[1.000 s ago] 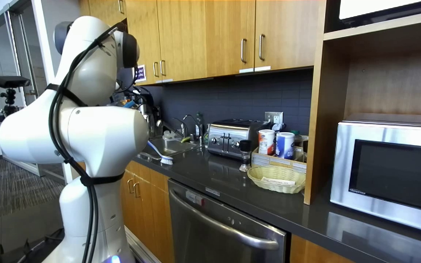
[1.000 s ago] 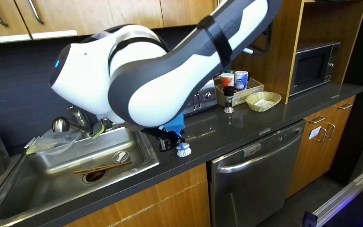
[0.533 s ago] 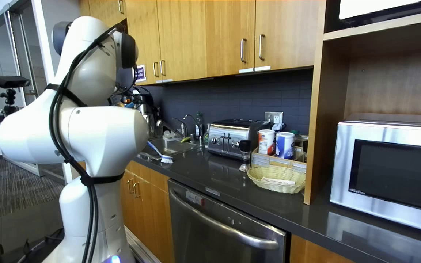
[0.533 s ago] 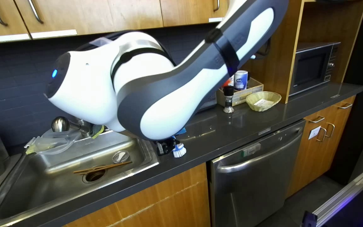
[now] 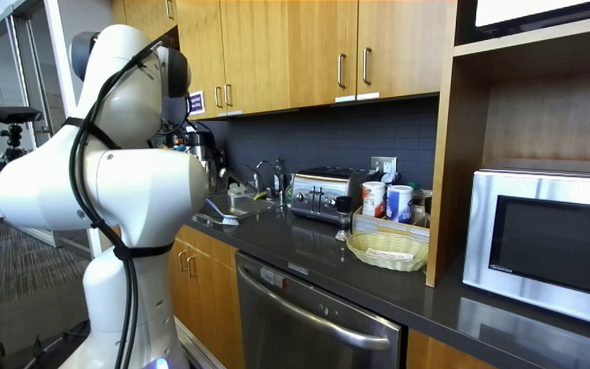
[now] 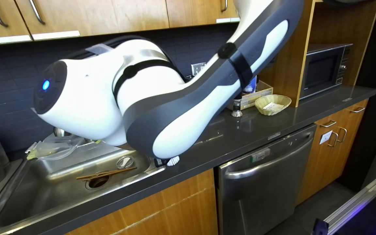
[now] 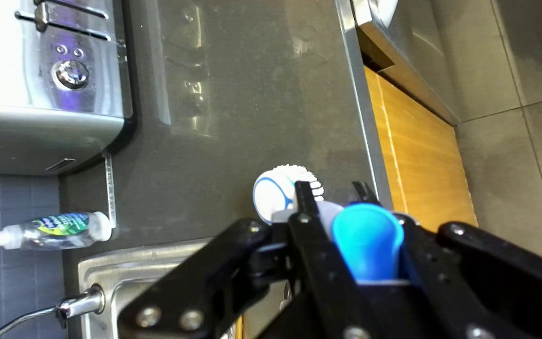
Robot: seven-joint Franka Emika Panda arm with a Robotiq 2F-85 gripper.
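Brush point(image 7: 367, 235) is on the move: over the last second its head slid left in an exterior view, and now it's just right of the sink point(image 6: 44, 195), around lower middle of the frame. So I'd say it's being carried along, not parked. Pincer point(image 7: 334, 193) is pinching the blue handle, lower right in the wrist view. Can't tell if the bristles touch the counter point(image 6: 256, 130). Other stuff: toaster point(image 7: 40, 132) upper left and soap point(image 7: 64, 228) lower left in the wrist view, both well apart from it. Sticks point(image 6: 109, 173) lie in the sink, tub point(image 6: 57, 147) at its back. Sink edge is probably the nearest snag, and the arm point(image 6: 207, 98) blocks most of that shot
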